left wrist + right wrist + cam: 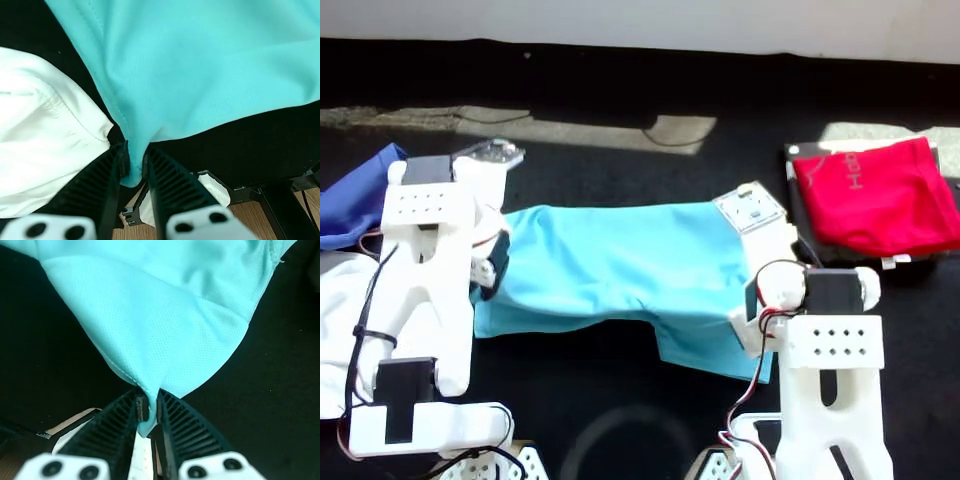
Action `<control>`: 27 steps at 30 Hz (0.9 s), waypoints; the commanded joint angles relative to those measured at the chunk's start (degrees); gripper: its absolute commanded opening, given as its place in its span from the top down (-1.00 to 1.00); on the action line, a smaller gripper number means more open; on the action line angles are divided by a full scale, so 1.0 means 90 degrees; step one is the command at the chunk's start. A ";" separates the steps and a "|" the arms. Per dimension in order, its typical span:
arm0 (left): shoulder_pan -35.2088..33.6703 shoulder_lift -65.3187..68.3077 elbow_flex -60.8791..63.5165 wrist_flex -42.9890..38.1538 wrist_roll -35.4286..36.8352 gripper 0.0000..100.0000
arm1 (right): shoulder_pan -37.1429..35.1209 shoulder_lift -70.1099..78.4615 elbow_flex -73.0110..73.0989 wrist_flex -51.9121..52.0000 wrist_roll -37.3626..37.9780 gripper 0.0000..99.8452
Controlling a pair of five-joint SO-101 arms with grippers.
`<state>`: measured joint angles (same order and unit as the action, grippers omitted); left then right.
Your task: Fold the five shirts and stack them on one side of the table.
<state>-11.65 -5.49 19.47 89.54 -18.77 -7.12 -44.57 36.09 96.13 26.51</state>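
A light blue shirt point(620, 265) hangs stretched between the two arms over the black table. My left gripper point(134, 162) is shut on a corner of the light blue shirt point(200, 75), at its left end in the high view point(490, 270). My right gripper point(148, 407) is shut on the opposite corner of the same shirt point(165, 320), at the right end point(752, 300). A white shirt point(340, 320) lies crumpled at the left edge, beside the left fingers point(45, 145). A blue shirt point(355, 195) lies behind it. A folded red shirt point(880, 195) rests at the far right.
The red shirt sits on a dark board point(800, 200) at the right. The arm bases point(430, 420) point(835, 420) stand at the table's front edge. Bare black tabletop point(620, 400) lies between them and behind the light blue shirt.
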 commanded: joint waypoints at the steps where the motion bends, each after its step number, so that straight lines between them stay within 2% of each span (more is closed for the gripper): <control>1: 0.0044 -0.0249 0.0708 -0.0694 -0.0195 0.98 | 0.0044 -0.0122 0.0435 -0.0278 0.0068 0.99; 5: 0.0044 -0.0249 0.1138 -0.1192 -0.0215 0.98 | 0.0034 -0.0122 0.1021 -0.0669 0.0078 0.99; 11: 0.0044 -0.0249 0.1177 -0.1241 -0.0215 0.98 | 0.0034 -0.0073 0.1226 -0.0698 0.0078 0.99; 15: 0.0044 -0.0249 0.1177 -0.1231 -0.0215 0.97 | 0.0044 -0.0073 0.1851 -0.1167 0.0078 0.98; 17: 0.0034 -0.0249 0.1138 -0.1192 -0.0215 0.96 | 0.0044 -0.0103 0.2046 -0.1255 0.0078 0.90; 21: 0.0024 -0.0327 0.0933 -0.0821 -0.0205 0.74 | 0.0044 -0.0132 0.1538 -0.0952 0.0068 0.62; 24: -0.0132 -0.0327 0.0308 -0.0420 -0.0205 0.63 | 0.0054 -0.0132 0.0777 -0.0689 0.0068 0.61; 27: -0.0444 -0.0327 -0.0718 -0.0039 -0.0215 0.62 | 0.0054 -0.0132 -0.0112 -0.0425 0.0029 0.62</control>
<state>-13.23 -5.85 21.85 86.11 -20.35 -7.12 -44.66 43.47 90.51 26.51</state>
